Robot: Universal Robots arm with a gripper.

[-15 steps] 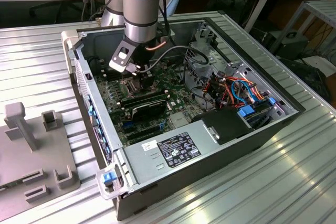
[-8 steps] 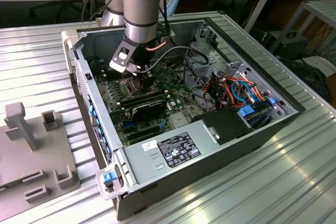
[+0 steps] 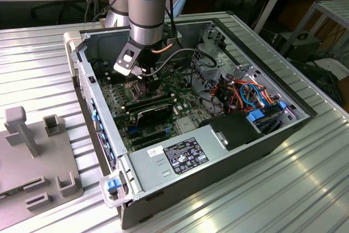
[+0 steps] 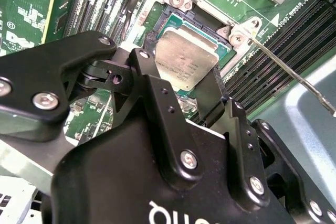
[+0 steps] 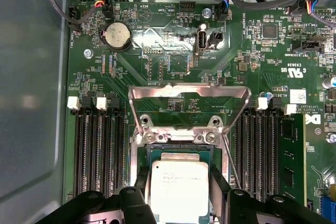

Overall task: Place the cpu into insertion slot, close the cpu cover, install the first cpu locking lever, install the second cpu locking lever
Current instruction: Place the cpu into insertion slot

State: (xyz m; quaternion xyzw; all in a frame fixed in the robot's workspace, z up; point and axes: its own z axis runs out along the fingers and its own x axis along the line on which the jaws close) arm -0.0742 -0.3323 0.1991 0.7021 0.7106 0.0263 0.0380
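Note:
The cpu [image 4: 186,59] [image 5: 178,190], a small square chip with a dull silver top, sits between my gripper's [image 4: 184,72] [image 5: 178,182] two black fingers [image 4: 152,85], which are shut on its opposite edges. It hangs level just over the open insertion slot [image 4: 176,17] [image 5: 178,153]; whether it touches the slot I cannot tell. The cpu cover [image 5: 189,92], a grey metal frame with a window, stands swung up on its hinge beyond the slot. A thin locking lever [image 4: 289,74] [image 5: 231,166] sticks out beside the slot, unlatched. In the exterior view my gripper [image 3: 143,79] reaches down into the computer case.
Black memory slots [image 5: 97,150] flank the socket on both sides. A black card [image 3: 155,114] lies on the green motherboard [image 3: 180,88]. The case wall [image 3: 98,118] and power supply [image 3: 180,156] stand close by. Cable bundles [image 3: 245,94] fill the exterior view's right. A grey fixture [image 3: 32,156] lies outside.

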